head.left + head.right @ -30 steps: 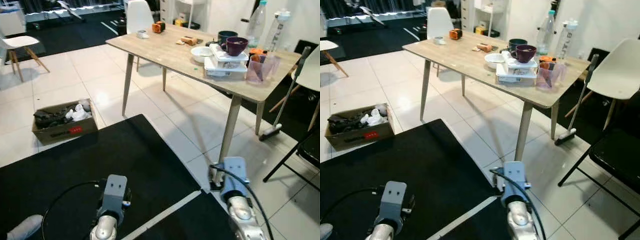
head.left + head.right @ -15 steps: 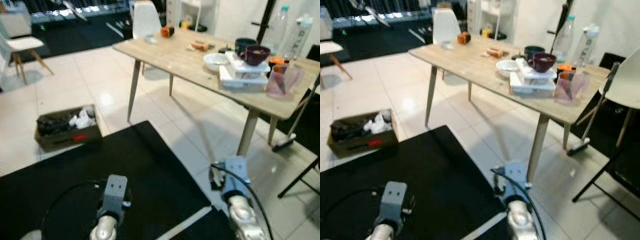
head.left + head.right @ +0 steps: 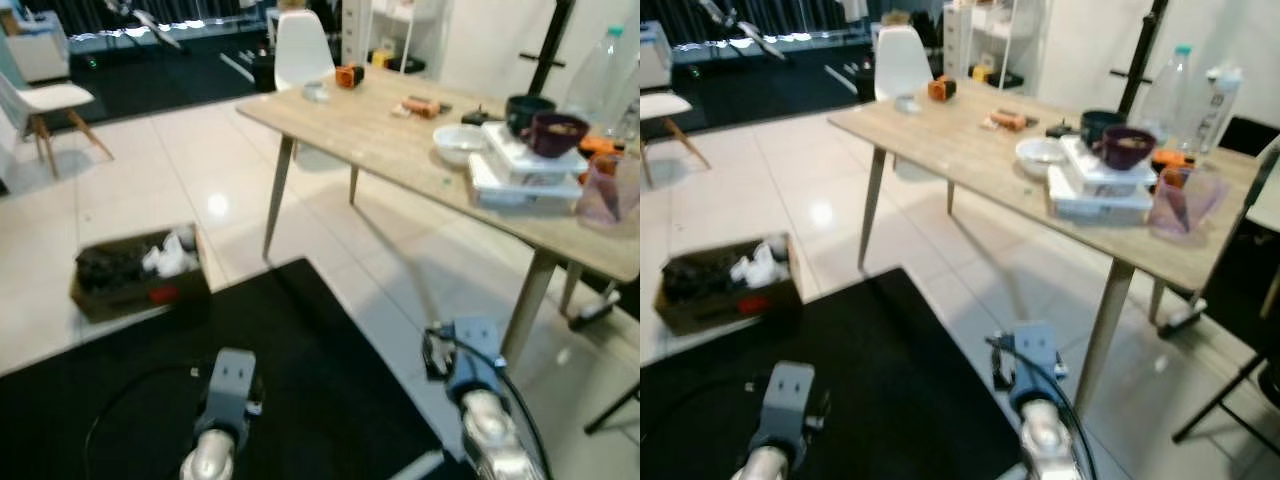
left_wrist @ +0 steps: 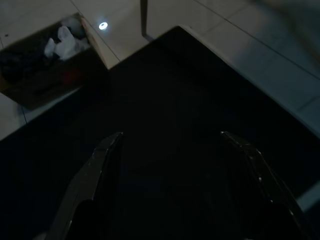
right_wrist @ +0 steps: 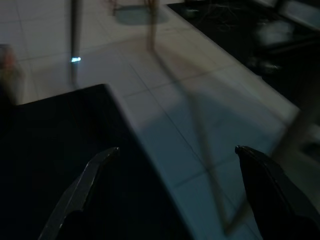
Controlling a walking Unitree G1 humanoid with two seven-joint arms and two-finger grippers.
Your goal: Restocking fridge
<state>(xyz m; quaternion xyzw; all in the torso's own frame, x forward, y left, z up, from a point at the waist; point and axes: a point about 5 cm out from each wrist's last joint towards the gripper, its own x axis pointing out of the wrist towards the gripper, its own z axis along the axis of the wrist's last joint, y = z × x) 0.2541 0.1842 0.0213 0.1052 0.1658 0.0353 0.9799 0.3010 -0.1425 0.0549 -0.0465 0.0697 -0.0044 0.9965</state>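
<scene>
Wooden table ahead carries the stacked containers and bottles. I keep my left gripper and right gripper low, both spread wide and empty, and I'd approach slowly, skirting the table leg.

Box left — table right

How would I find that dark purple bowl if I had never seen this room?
Start at the long wooden table standing on the white tiled floor, and go to its end nearest the tall clear bottles. A stack of white containers sits there, and the purple bowl rests on top. The white bowl beside it sits lower, directly on the tabletop.
</scene>
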